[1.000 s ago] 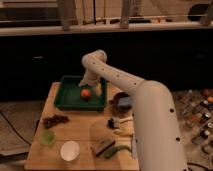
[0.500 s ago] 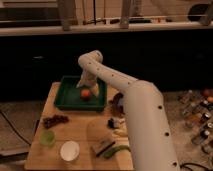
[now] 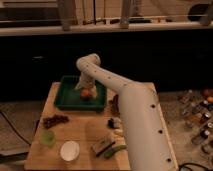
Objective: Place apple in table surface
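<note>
The apple point(image 3: 86, 93) is a small orange-red fruit inside the dark green tray point(image 3: 65, 99) at the back of the light-brown wooden table surface point(image 3: 75, 131). My gripper point(image 3: 84, 88) hangs from the white arm straight over the apple, right at it. The arm reaches from the lower right across the table to the tray and hides the table's right side.
A dark grape cluster point(image 3: 54, 120) lies left of centre. A green cup point(image 3: 48, 137) and a white bowl point(image 3: 69, 150) stand near the front. A dark block point(image 3: 102, 146), a green vegetable point(image 3: 115, 151) and small items point(image 3: 114, 122) lie beside the arm. Bottles point(image 3: 200, 117) stand on the floor at right.
The arm has swung its lower body further toward the tray. The gripper stays over the apple in the tray, slightly lower.
</note>
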`<state>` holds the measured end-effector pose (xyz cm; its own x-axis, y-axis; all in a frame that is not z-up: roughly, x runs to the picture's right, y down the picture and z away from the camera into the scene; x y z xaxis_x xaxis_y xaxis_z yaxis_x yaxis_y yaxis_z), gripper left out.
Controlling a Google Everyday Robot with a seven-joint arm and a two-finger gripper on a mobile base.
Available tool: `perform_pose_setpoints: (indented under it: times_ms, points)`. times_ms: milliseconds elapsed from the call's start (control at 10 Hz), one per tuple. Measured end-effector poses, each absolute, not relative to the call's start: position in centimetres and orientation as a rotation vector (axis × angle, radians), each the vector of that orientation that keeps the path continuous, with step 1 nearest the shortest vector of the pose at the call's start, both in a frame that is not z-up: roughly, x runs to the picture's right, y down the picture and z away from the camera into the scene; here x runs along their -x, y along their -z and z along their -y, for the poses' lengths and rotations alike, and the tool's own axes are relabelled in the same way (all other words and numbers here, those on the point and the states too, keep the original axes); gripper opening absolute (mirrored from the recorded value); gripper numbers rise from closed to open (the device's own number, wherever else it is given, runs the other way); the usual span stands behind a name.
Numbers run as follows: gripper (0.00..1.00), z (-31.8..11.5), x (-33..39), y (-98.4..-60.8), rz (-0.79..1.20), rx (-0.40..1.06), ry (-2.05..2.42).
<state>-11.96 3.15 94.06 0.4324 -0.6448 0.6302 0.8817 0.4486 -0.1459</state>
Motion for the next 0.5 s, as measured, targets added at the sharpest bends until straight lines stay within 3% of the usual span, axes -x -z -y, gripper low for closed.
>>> perform_pose_setpoints:
  times_ms: [300, 500]
  points:
    - [0.8, -3.2, 12.3, -95.1, 0.537, 0.505, 0.99]
    - [0.68, -3.4, 12.2, -95.5, 0.539, 0.508, 0.989]
